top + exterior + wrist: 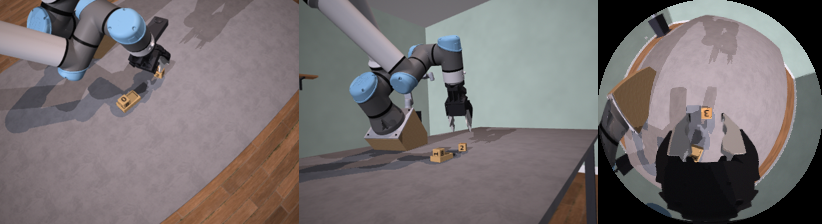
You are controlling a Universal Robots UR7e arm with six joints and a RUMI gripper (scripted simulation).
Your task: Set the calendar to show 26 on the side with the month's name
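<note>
The tan calendar tray [131, 100] lies on the grey table top; it also shows in the exterior view [441, 157]. One cube [124, 99] sits flat in its left slot with 0 on top; the right slot is empty. The second cube [159, 73] stands on the table just beyond the tray. It shows a 2 on its side in the exterior view [462, 147] and a 3 on top in the wrist view [706, 113]. My gripper [460, 128] hangs well above this loose cube, fingers apart and empty. It also shows in the top view [161, 63] and the wrist view [707, 121].
The arm's wooden base block [401, 134] stands behind the tray at the left. The table edge [570, 178] runs along the right, with wooden floor below. The arm's links cast shadows over the tray area.
</note>
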